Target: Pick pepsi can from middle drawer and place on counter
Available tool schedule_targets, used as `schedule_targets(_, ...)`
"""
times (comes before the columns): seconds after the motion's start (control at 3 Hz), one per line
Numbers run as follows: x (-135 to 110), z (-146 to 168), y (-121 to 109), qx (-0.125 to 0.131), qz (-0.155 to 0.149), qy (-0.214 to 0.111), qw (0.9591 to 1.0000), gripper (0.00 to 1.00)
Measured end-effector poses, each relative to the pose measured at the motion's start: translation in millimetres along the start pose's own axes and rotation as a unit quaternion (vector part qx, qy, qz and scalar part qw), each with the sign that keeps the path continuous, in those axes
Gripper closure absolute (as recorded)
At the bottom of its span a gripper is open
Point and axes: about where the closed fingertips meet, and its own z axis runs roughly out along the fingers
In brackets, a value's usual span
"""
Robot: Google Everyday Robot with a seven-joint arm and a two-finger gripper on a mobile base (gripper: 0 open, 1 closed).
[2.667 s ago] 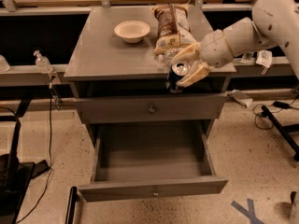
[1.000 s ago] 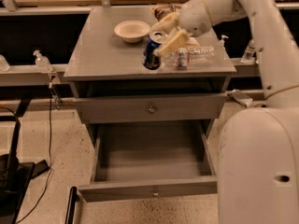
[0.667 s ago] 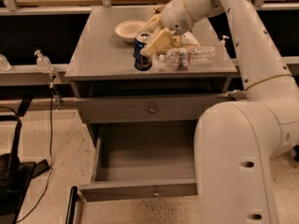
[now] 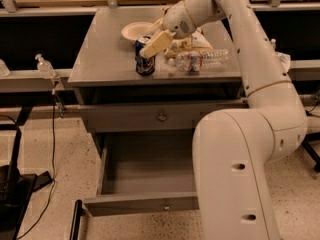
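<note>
Arm: we see the white robot arm [image 4: 250,174] filling the right foreground, its elbow low and its forearm reaching up and left over the cabinet.
Cabinet: a grey drawer cabinet [image 4: 125,116] stands at centre, its top drawer closed behind a small round knob.
Counter: the counter [image 4: 105,54] is the cabinet's flat grey top, slightly glossy, with bare surface on its left half.
Middle drawer: the middle drawer [image 4: 145,202] is pulled out towards us, and the part of its tray that the arm does not hide looks bare.
Bottle: a clear crinkled plastic bottle [image 4: 205,59] lies on its side on the counter, just right of the can.
Bowl: a pale bowl [image 4: 134,31] sits behind the can, towards the counter's back edge.
Gripper: the gripper [image 4: 150,46] hangs above the counter's front middle, at the can's top.
Jaws: we see them narrowly spread and pinching the can's upper part, with one yellowish finger [image 4: 157,42] lying across its near side.
Pepsi can: the pepsi can [image 4: 144,65] stands upright on the counter near the front edge, dark blue with a light logo mark and a silver rim.
</note>
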Motion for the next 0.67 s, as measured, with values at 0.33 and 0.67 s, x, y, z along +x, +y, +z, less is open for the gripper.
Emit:
schedule_targets(0.33, 2, -9, -14, 0.036, 0.043, 0.010, 0.9984, 1.00)
schedule_targets(0.67, 4, -16, -27, 0.072, 0.083, 0.027, 0.9936, 0.79)
